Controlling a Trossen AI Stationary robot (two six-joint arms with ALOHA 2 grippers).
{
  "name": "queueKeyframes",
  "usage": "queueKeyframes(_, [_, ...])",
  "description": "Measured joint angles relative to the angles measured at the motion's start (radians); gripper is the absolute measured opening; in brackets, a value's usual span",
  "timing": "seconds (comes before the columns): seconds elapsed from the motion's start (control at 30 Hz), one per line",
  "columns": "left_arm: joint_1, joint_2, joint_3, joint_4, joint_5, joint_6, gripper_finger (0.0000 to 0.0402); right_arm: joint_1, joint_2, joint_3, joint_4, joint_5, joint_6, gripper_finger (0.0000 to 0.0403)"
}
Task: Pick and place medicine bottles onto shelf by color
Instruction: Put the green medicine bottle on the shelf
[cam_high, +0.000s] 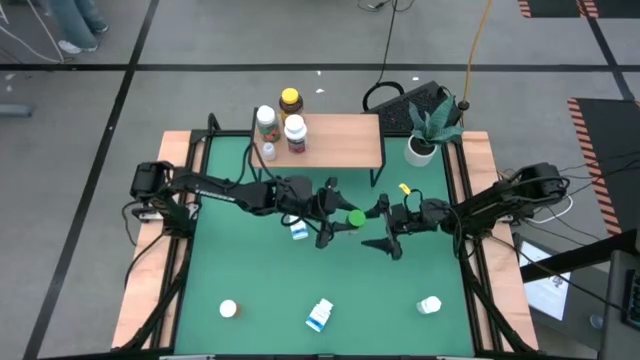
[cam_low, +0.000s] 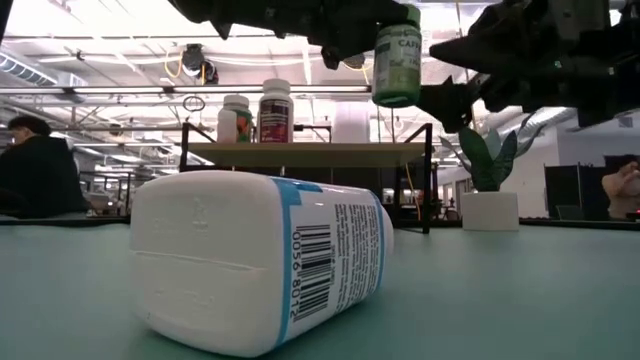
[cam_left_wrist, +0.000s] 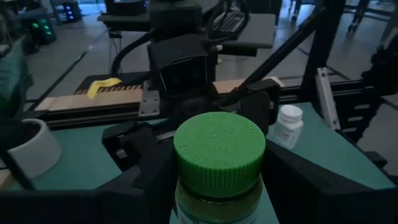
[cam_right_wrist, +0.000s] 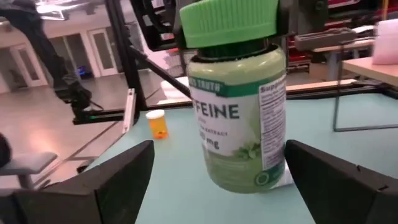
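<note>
A green bottle (cam_high: 355, 218) with a green lid hangs upright above the mat's middle, and my left gripper (cam_high: 335, 218) is shut on it. In the right wrist view its label (cam_right_wrist: 239, 124) faces the camera. My right gripper (cam_high: 385, 228) is open. Its fingers (cam_right_wrist: 118, 180) stand on either side of the green bottle, apart from it. The shelf (cam_high: 345, 150) stands at the far edge with several bottles (cam_high: 293, 128) upright on its left half. A blue-labelled bottle (cam_high: 300, 232) lies on the mat below my left gripper. My left gripper pinches the green bottle between its two fingers (cam_left_wrist: 143, 186) just under the lid (cam_left_wrist: 219, 149). The fingers come about level from the table's left. The bottle hangs upright below them, lid up and clear of the mat (cam_low: 397, 60).
On the near mat lie a blue-labelled bottle (cam_high: 320, 315) on its side, a white bottle (cam_high: 430, 305) and an orange one (cam_high: 228, 309). A potted plant (cam_high: 422, 148) stands right of the shelf, near a yellow scrap (cam_high: 404, 188). Wooden boards (cam_high: 150, 270) edge the mat.
</note>
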Motion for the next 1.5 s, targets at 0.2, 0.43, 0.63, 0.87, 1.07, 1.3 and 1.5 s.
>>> queueKeyframes(0.2, [0.0, 0.0, 0.0, 0.007, 0.0, 0.0, 0.0205, 0.004, 0.001, 0.026, -0.029, 0.002, 0.0, 0.0341])
queueKeyframes(0.43, [0.001, 0.0, 0.0, 0.016, -0.007, -0.001, 0.0211, 0.005, 0.001, 0.042, -0.064, 0.058, -0.018, 0.0287])
queueKeyframes(0.63, [0.001, 0.0, 0.0, 0.019, -0.009, -0.004, 0.0213, 0.005, 0.001, 0.042, -0.067, 0.078, -0.018, 0.0236])
queueKeyframes(0.87, [0.0, 0.0, 0.0, 0.017, -0.049, -0.018, 0.0214, 0.005, 0.001, 0.042, -0.074, 0.102, -0.025, 0.0203])
queueKeyframes(1.07, [0.002, 0.0, -0.002, -0.002, -0.069, -0.013, 0.0214, 0.005, 0.0, 0.043, -0.11, 0.182, -0.033, 0.0205])
queueKeyframes(1.3, [0.001, 0.0, -0.002, 0.001, -0.126, -0.03, 0.024, 0.005, 0.0, 0.043, -0.122, 0.213, -0.055, 0.0205])
queueKeyframes(1.5, [0.001, -0.002, -0.001, 0.004, -0.132, -0.045, 0.0301, 0.006, 0.001, 0.043, -0.137, 0.24, -0.066, 0.0205])
